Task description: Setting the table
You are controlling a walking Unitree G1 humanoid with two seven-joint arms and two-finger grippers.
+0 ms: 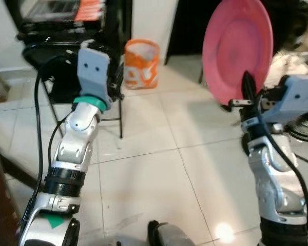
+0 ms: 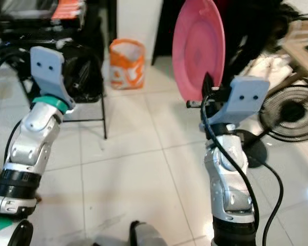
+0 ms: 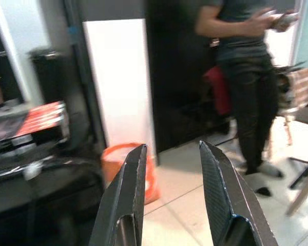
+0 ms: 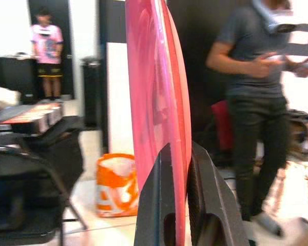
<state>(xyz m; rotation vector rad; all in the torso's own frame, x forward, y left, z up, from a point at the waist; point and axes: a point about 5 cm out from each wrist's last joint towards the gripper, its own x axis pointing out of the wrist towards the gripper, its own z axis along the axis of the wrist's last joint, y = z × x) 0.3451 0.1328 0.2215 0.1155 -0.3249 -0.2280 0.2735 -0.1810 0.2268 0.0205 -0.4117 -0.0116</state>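
A pink plate is gripped upright by its lower rim in the right pincer, while the left pincer is held open and empty near an orange bag.

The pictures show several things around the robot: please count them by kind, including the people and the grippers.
Pink plate, held upright on its edge: 1
Orange and white bag on the floor: 1
Black folding chair: 1
Floor fan: 1
People standing in the background: 2
Grippers, the left gripper empty and the right gripper on the plate: 2
Total: 8
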